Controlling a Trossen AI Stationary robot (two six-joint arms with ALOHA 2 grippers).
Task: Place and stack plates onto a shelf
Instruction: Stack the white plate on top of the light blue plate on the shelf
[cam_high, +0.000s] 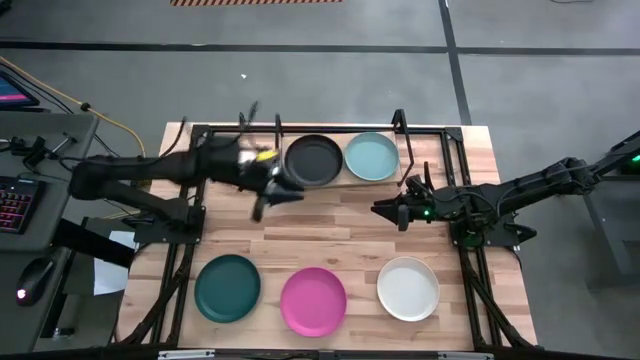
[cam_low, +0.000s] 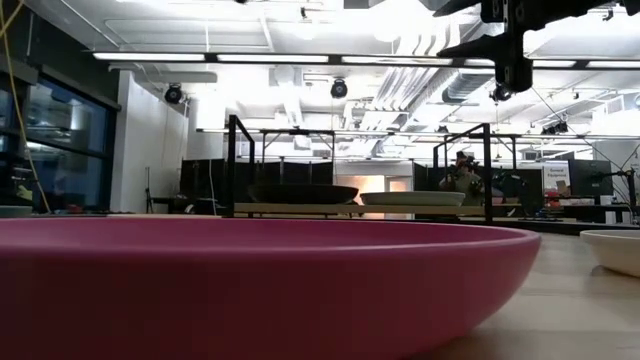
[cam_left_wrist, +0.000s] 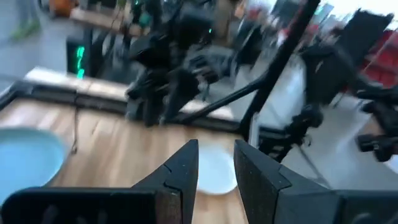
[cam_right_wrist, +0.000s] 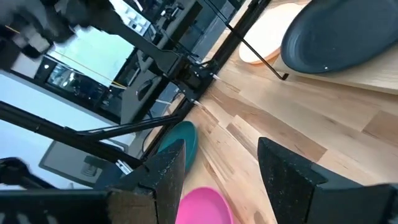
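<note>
Two plates are seen on the shelf (cam_high: 420, 175) — black plate (cam_high: 313, 160) beside light blue plate (cam_high: 371, 156). Teal plate (cam_high: 228, 288), magenta plate (cam_high: 313, 300) and white plate (cam_high: 408, 288) are lined up along the table's near edge. Left gripper (cam_high: 268, 197) is parted, empty, near the black plate. Right gripper (cam_high: 385, 210) — spread, nothing held.

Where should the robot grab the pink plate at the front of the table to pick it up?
Probably the magenta plate's raised rim, coming from above with one finger inside and one outside. It lies flat and shallow on the table, so only the edge gives the open right gripper something to pinch.
</note>
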